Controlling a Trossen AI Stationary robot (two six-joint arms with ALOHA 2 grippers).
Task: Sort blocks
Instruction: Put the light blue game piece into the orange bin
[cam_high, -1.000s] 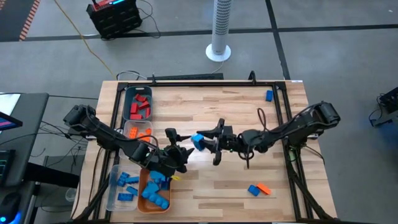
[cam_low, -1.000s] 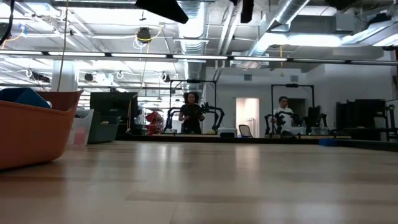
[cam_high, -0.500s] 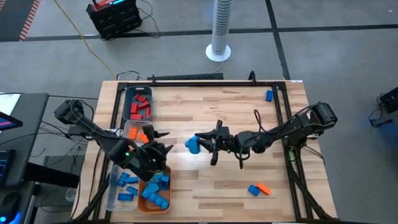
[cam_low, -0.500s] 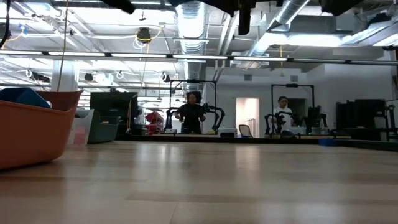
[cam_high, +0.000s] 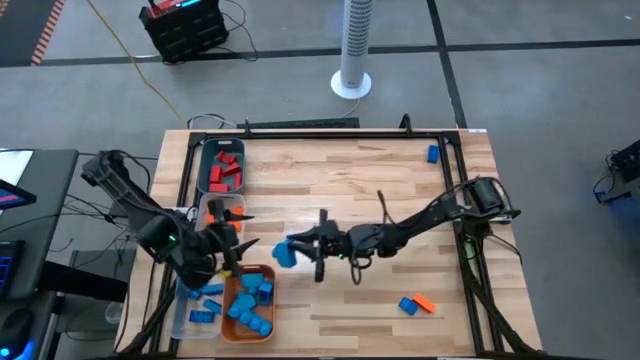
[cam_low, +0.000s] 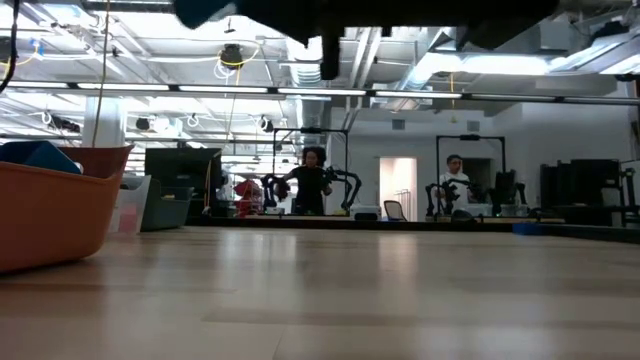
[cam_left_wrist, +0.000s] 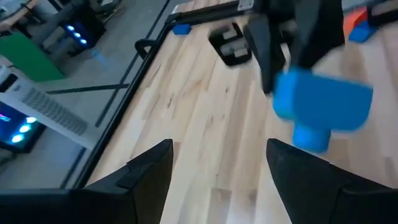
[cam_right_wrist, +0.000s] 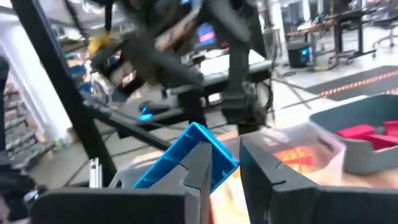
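Two arms reach over a pale, smooth-planked wooden worktop (cam_high: 340, 170) framed in black rail. Along its left edge runs a row of containers: a grey bin of red blocks (cam_high: 222, 167) at the far end, a clear bin with orange ones (cam_high: 222, 212) next, then a clear bin of blue blocks (cam_high: 197, 300) beside an orange tray of blue blocks (cam_high: 250, 306) at the near end. The right end effector (cam_high: 296, 247) is clenched on a light blue block (cam_high: 285, 253), carried in the air just right of the orange tray. The left end effector (cam_high: 233, 246), fingers spread and empty, hangs above the bins. A blue and an orange block (cam_high: 416, 304) lie near right, another blue one (cam_high: 432, 153) far right. That block looks hard, light, glossy plastic; I'd pinch its flat sides, since the studs could slip.
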